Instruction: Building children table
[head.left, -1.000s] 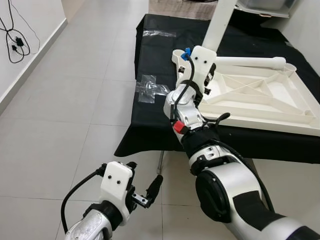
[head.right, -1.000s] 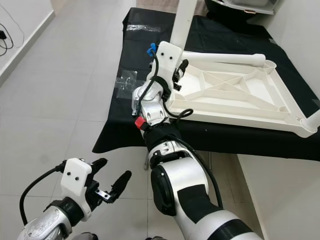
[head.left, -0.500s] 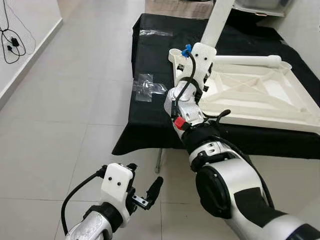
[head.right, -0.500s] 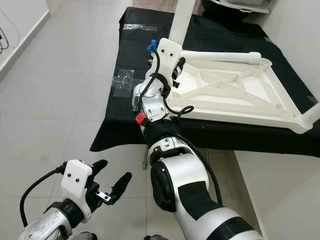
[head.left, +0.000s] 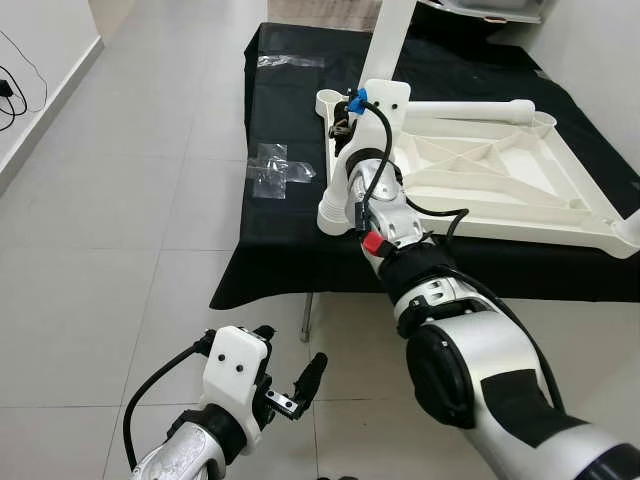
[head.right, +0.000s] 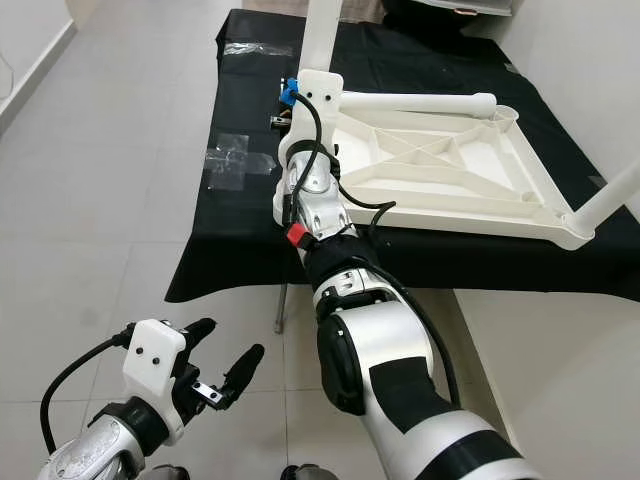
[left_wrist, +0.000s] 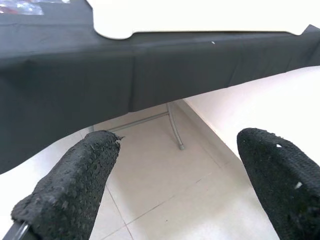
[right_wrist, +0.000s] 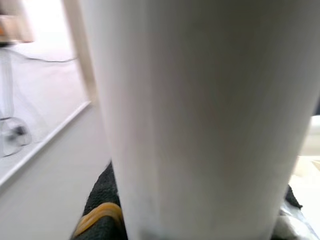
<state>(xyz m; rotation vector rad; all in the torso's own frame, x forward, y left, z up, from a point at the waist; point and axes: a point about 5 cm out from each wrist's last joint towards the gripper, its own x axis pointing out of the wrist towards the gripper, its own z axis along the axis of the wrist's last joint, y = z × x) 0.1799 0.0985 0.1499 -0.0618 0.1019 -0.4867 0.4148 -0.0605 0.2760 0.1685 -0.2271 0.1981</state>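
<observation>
Left eye view has the white tabletop (head.left: 500, 170) lying underside up on the black-covered table (head.left: 290, 240), one white leg (head.left: 392, 40) standing at its near-left corner and another leg (head.left: 470, 108) lying along its far edge. The right gripper (head.left: 345, 115) is at that corner by the upright leg; whether its fingers are apart or together cannot be told. The left gripper (head.left: 295, 385) hangs spread and empty over the tiled floor (head.left: 130, 200). Clear tape strips (head.left: 275, 172) lie on the cloth. No writing is legible.

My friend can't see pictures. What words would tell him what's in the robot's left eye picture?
The robot's right gripper reaches to an upside-down white tabletop on a black-covered table, beside an upright white leg. Its left gripper hangs open above the tiled floor.
</observation>
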